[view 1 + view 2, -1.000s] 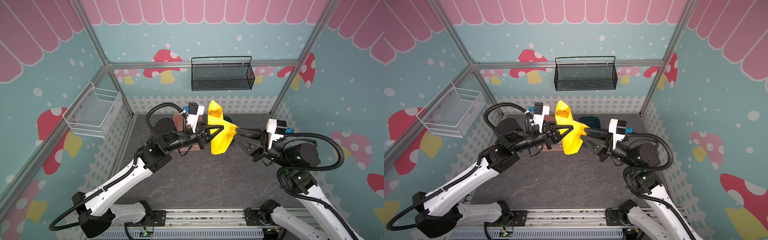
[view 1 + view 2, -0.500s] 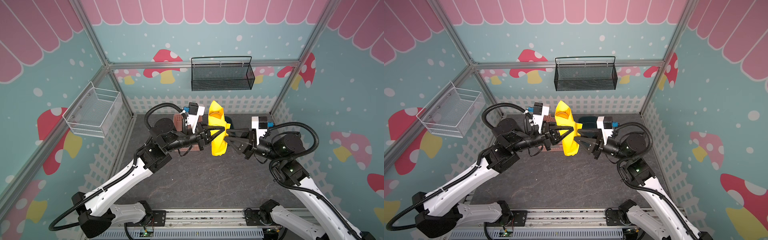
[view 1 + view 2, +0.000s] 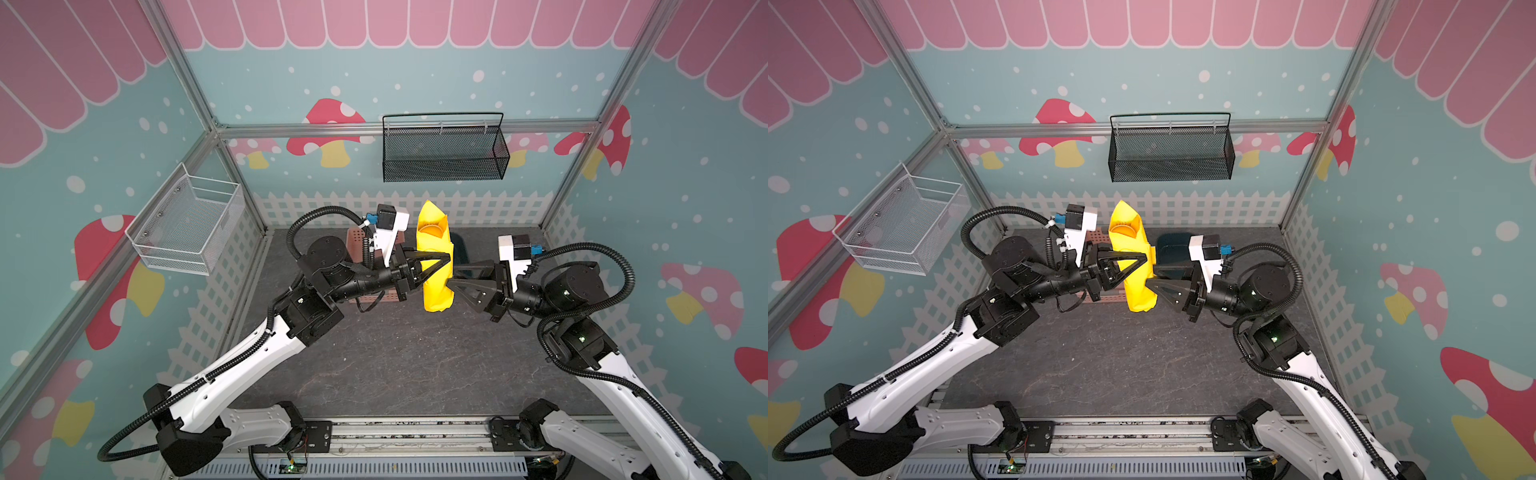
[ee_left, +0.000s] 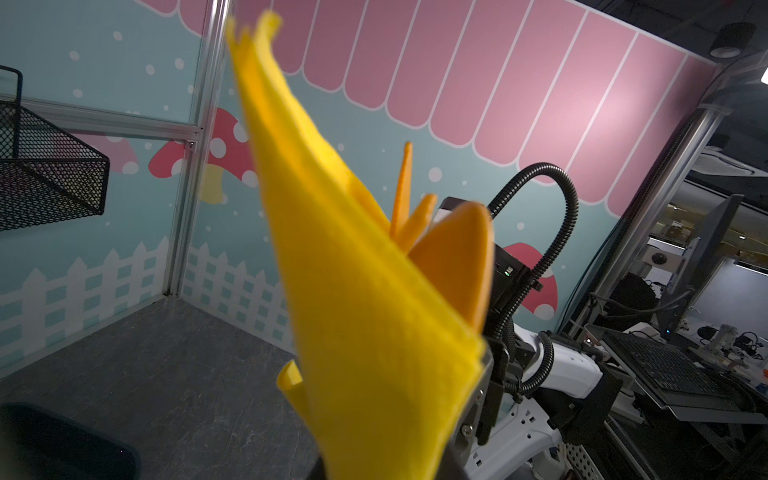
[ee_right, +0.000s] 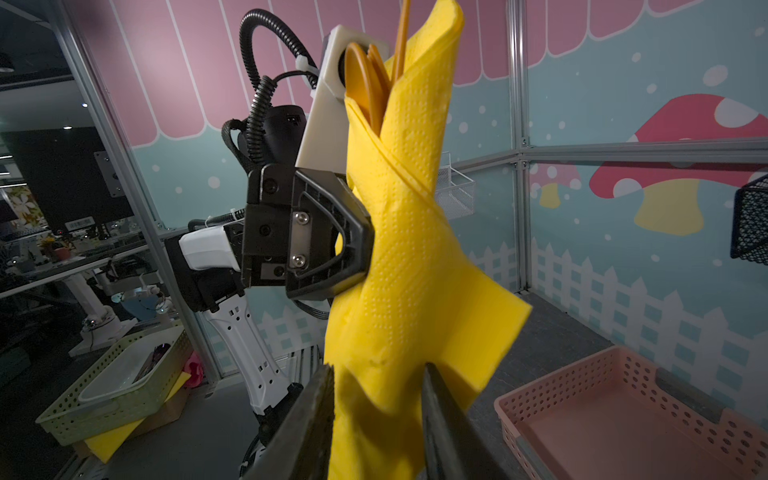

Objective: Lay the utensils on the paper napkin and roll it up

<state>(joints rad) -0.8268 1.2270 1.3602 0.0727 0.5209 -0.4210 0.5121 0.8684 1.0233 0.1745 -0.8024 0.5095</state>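
Where walls (image 3: 415, 83) pastel, tabletop (image 3: 395, 365) dk grey

Dark grey stone-look bench (image 3: 395, 353). Pink perforated basket (image 5: 602, 376) sits near its back edge. A dark teal item (image 3: 1169, 249) lies right of the basket.
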